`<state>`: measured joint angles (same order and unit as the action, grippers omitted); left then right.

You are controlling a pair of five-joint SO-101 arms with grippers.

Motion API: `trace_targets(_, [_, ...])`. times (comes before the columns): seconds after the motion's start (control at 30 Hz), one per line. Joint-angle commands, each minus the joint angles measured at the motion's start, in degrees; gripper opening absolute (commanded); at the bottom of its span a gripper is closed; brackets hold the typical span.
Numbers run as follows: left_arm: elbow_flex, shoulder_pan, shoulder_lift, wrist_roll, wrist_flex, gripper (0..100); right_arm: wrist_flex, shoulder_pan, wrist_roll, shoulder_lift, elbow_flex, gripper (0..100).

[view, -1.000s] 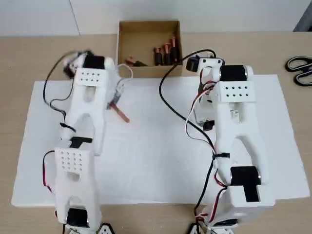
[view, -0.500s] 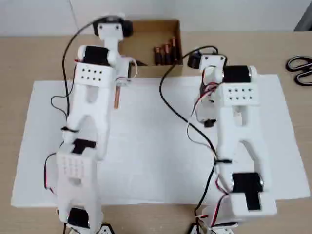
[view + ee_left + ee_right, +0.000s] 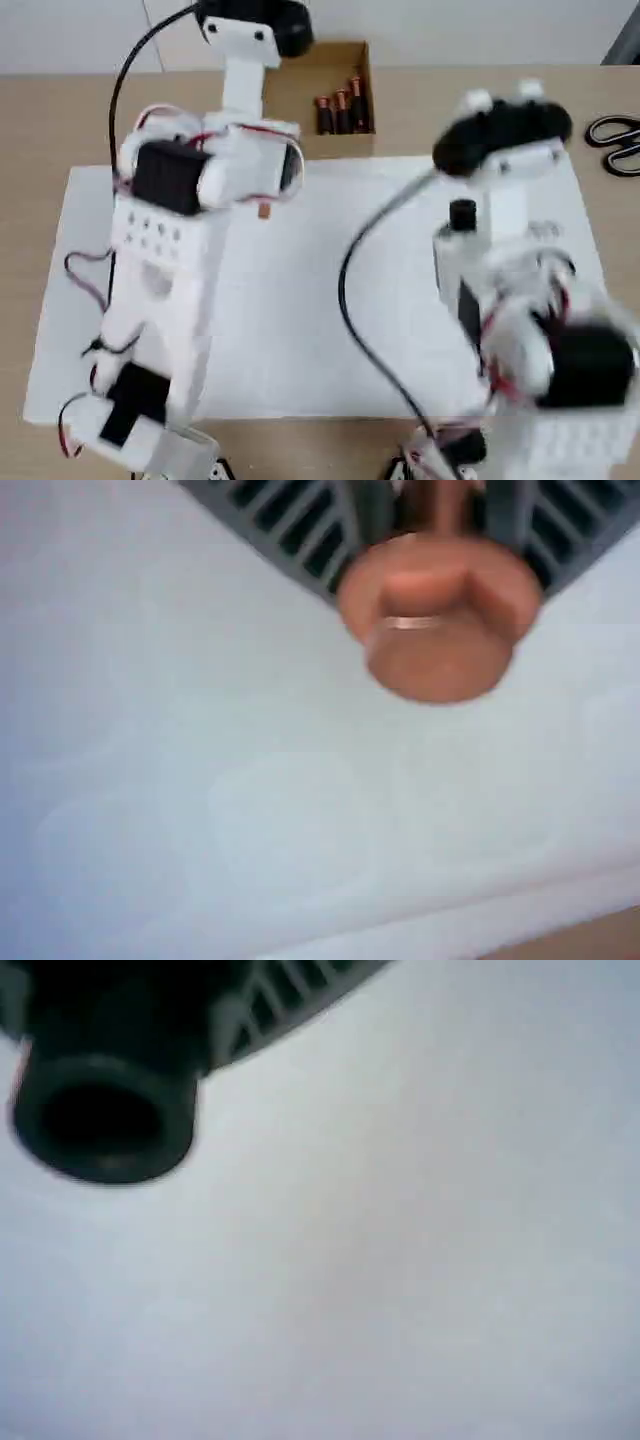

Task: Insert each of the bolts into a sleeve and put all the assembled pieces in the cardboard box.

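Left pincer [image 3: 440, 505] clamped on a copper bolt [image 3: 440, 620]; in the left wrist view the shank runs up between the grey ribbed fingers [image 3: 285, 510] and the wide head points toward the camera, hanging free above the white sheet [image 3: 250, 800]. In the high view we see the bolt's copper end [image 3: 264, 210] poking out below the raised left arm, over the far part of the sheet and on the near side of the cardboard box [image 3: 305, 80]. Right pincer [image 3: 100, 1030] closed on a black sleeve [image 3: 105, 1120]; its open bore faces the right wrist camera, with the sheet beneath it; from above the sleeve [image 3: 462, 214] stands roughly upright under the right wrist, over the right half of the sheet. Bolt and sleeve are well apart, each in its own pincer. Box sits on the table [image 3: 50, 110] at the sheet's far edge; several assembled pieces [image 3: 340, 110] lie side by side against its right wall. Scissors [image 3: 615, 133] rest on the table at the right edge, off the sheet.
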<state>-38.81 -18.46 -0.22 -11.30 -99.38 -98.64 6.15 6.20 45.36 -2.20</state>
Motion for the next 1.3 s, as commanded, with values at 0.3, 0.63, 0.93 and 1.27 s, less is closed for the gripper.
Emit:
trace_targets(0.3, [13.14,-2.73,-12.66,-5.54,3.69,1,27.12,0.84,0.26,22.37,37.63,0.4])
trace_targets(0.63, [12.97,-2.99,-11.96,-12.48,5.36,1,36.7,16.31,0.26,39.52,59.78,0.4])
trace_targets(0.93, [13.85,-2.55,-11.43,-17.41,11.43,1,42.77,17.1,0.18,55.34,74.81,0.4])
trace_targets(1.27, [25.01,-2.81,-11.96,-23.03,27.08,1,60.44,17.19,-11.69,58.51,93.36,0.4])
